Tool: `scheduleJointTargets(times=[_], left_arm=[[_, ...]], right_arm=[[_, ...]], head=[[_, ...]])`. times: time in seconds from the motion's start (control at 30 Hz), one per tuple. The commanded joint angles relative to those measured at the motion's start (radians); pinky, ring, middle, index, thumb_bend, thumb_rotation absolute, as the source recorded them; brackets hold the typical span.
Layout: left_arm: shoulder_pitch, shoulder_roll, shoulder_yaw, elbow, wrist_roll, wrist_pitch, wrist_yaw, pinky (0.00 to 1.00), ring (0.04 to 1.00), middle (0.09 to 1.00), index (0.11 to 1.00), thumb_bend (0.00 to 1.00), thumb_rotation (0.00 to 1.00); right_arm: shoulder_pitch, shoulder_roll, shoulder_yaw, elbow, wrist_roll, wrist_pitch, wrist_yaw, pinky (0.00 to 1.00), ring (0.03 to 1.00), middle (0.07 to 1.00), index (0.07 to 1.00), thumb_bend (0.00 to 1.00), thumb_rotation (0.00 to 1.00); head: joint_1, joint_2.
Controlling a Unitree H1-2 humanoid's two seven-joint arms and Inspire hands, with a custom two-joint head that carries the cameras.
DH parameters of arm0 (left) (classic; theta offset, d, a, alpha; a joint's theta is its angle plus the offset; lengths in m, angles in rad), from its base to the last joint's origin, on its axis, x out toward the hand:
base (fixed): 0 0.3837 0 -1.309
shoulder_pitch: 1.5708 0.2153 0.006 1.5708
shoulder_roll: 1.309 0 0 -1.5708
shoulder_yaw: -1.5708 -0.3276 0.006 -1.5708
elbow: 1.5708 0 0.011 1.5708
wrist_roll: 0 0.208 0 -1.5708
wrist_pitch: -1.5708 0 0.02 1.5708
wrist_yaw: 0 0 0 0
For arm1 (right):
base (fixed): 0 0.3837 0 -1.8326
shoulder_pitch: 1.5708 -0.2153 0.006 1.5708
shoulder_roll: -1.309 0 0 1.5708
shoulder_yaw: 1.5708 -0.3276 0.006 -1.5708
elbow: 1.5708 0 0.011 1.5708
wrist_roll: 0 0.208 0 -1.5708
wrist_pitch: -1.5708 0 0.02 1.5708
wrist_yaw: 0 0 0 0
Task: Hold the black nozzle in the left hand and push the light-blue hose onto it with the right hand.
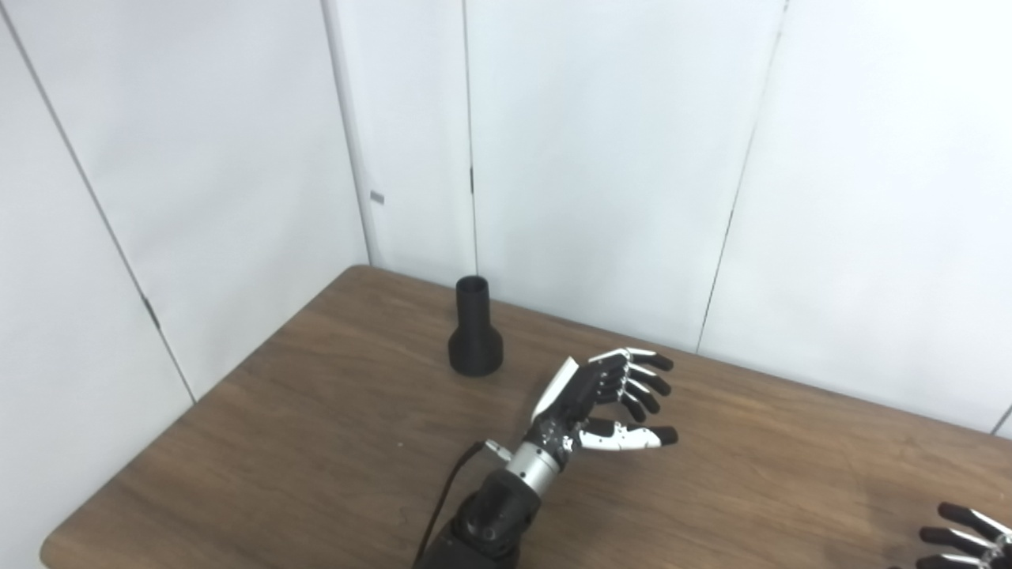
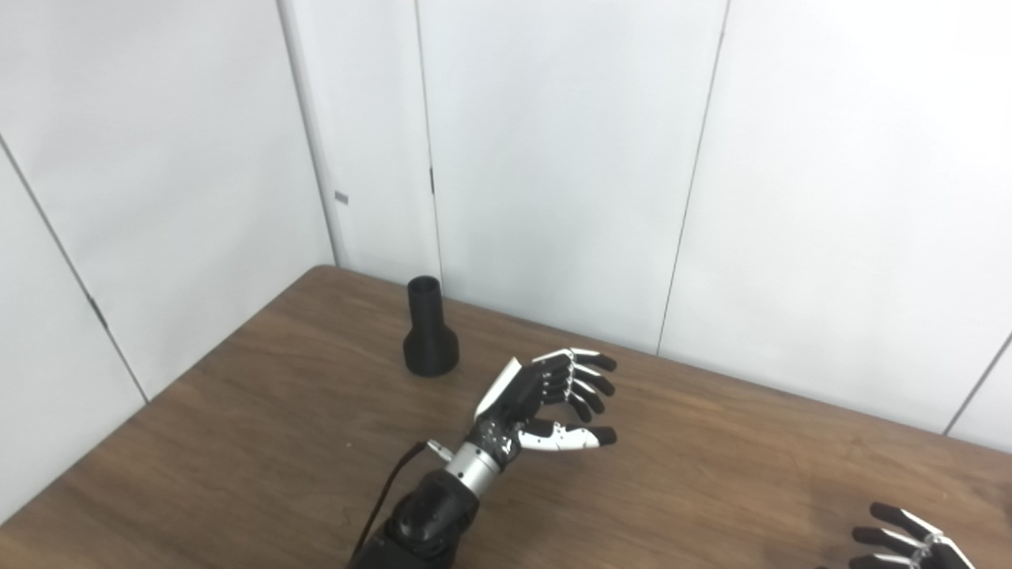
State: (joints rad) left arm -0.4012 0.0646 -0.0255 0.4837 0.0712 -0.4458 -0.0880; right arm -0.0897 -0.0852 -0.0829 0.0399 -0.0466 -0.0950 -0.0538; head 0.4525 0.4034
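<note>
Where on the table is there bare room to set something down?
Bare wood lies between the left hand and right hand, and along the table's near left edge. Tightest is the gap between the black nozzle and left hand.

Two head cameras side by side, looking down at the table (image 1: 237,442), sharing nearly the whole scene

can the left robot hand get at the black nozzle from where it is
Probably yes: the left robot hand is open and empty, and the black nozzle stands upright beyond it to the left, with only bare table between them.
</note>
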Motion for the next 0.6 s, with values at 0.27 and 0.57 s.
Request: scheduleJointTargets(times=[0.27,0.57], left_arm=[[0.108,0.015,-0.077,-0.043,0.167,-0.006,0.088,0.56,0.653,0.694,0.726,0.72,0.00],[0.078,0.125,-0.005,-0.324,0.334,0.140,0.157,0.66,0.718,0.746,0.758,0.71,0.08]], right_arm=[[-0.032,-0.004,-0.007,-0.049,0.006,0.017,-0.003,0.34,0.440,0.538,0.607,0.65,0.09],[-0.043,-0.004,-0.005,-0.034,0.002,0.018,-0.003,0.33,0.434,0.532,0.593,0.64,0.06]], head=[[0.006,0.001],[0.009,0.000]])
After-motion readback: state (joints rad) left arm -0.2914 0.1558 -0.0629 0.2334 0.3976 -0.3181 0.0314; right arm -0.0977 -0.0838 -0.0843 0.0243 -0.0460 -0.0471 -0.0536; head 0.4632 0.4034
